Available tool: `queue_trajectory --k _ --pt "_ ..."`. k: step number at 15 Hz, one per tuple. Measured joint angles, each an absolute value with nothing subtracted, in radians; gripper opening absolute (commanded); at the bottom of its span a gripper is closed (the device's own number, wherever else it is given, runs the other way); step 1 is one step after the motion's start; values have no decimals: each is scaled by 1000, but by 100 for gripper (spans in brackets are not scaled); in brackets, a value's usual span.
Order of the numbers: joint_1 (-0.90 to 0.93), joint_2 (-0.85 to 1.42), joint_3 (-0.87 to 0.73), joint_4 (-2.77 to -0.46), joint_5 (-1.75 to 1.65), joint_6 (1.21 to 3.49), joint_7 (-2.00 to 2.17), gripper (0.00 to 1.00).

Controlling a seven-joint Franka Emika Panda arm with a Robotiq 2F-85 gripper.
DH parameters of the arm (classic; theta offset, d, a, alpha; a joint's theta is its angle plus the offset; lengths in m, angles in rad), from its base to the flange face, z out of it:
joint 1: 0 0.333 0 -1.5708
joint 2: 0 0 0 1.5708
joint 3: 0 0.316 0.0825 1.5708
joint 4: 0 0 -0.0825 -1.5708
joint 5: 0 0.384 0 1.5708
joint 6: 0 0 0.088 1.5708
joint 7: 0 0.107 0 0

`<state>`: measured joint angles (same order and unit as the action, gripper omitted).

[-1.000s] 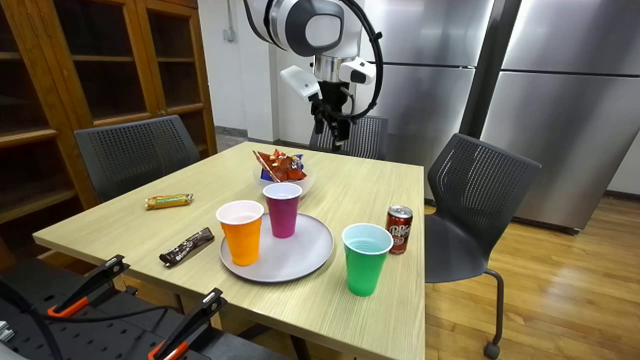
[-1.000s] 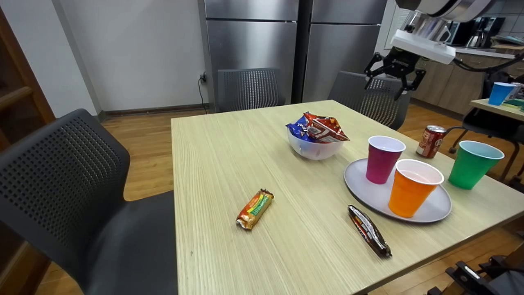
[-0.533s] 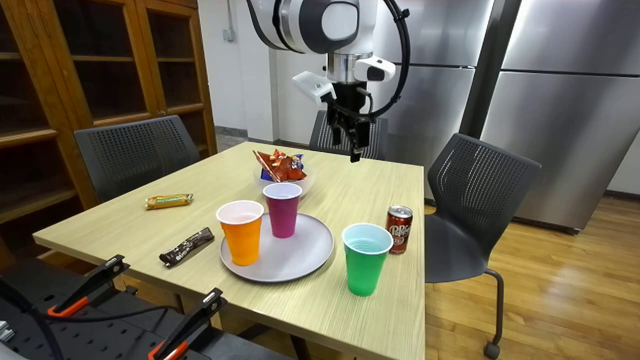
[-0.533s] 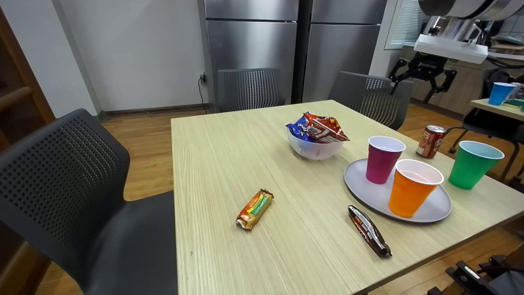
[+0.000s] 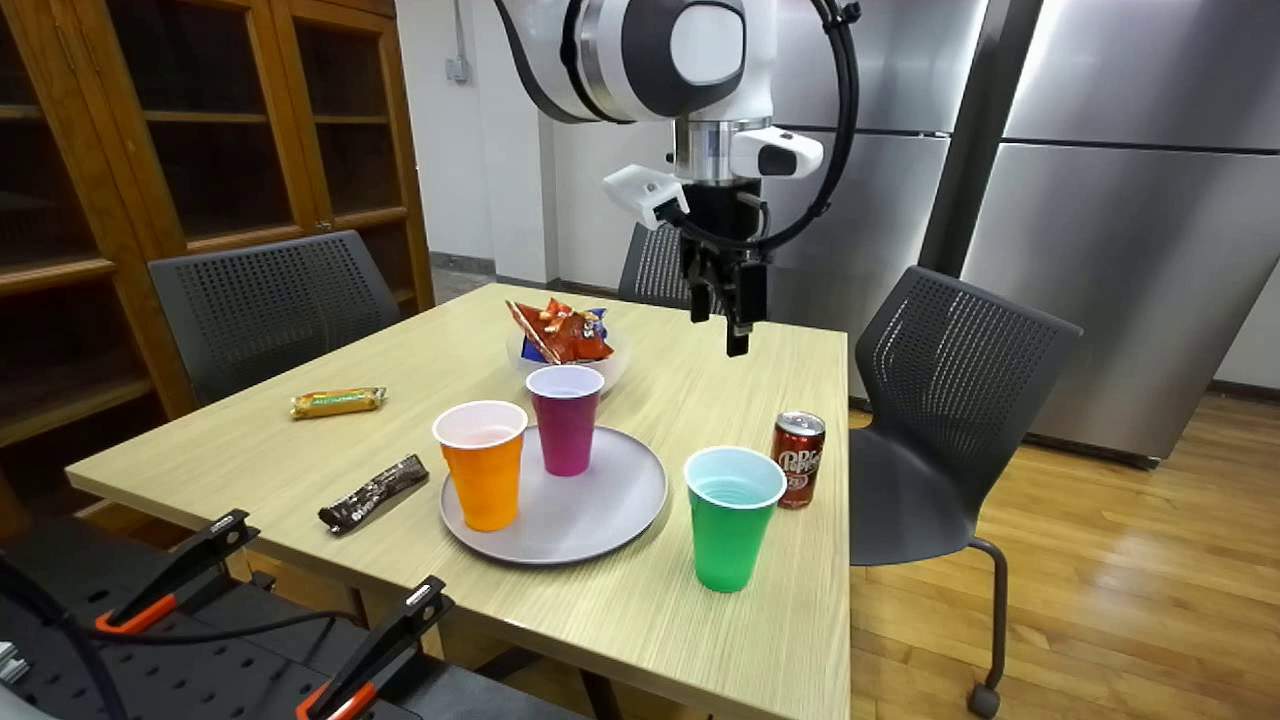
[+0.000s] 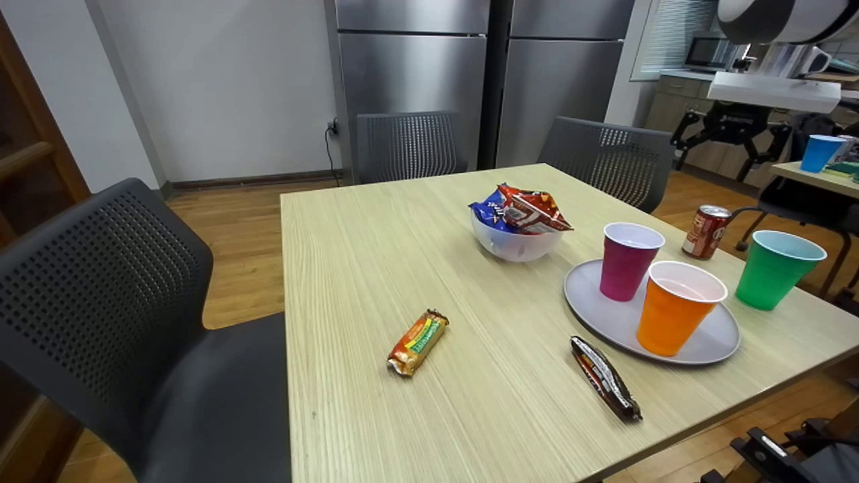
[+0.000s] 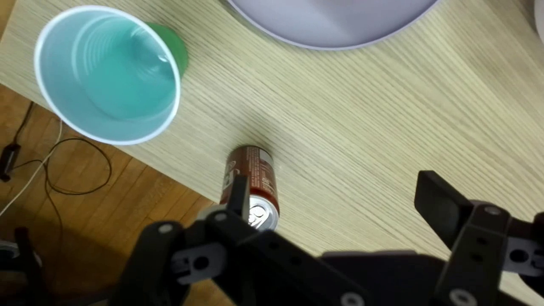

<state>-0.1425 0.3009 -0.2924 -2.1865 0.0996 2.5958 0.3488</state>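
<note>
Holding the jaws of the gripper [image 7: 333, 197] wide apart, with pale wood grain of the table [image 7: 382, 140] showing between them in the wrist view. Hanging in the air above that table in both exterior views, pointing downward. Finding the Dr Pepper can [image 5: 798, 465] nearest, standing upright near the table's edge, lower than the jaws and apart from them. Seeing one jaw covering part of its dark red side in the wrist view. Spotting the green cup [image 5: 728, 545] near the can, standing upright by the same edge and leaving a strip of bare wood between the two. Noticing the grey plate [image 5: 590, 515] next, lying flat and bearing the orange cup [image 5: 485, 475] and the purple cup [image 5: 566, 430], both standing upright. Looking past the plate, seeing the translucent bowl [image 6: 511, 247] holding a red snack bag [image 6: 533, 211] and a blue snack bag [image 6: 493, 211], both poking above the rim. Catching the brown bar [image 6: 606, 379] lying beside the plate, apart from it, and the gold bar [image 6: 418, 342] lying farther out, well apart from the plate and the bowl. Taking in dark chairs [image 5: 950, 350] standing about the table. Seeing steel refrigerators [image 5: 1110, 290] standing behind and a wooden cabinet [image 5: 285, 150] standing to one side in an exterior view. Making out black-and-orange clamps [image 5: 380, 645] sitting on a dark board [image 5: 205, 680] in the near corner there.
</note>
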Motion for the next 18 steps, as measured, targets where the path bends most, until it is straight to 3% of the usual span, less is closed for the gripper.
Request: queue_trajectory --k 18 --pt "-148 202 -422 -2401 30 2596 478 100"
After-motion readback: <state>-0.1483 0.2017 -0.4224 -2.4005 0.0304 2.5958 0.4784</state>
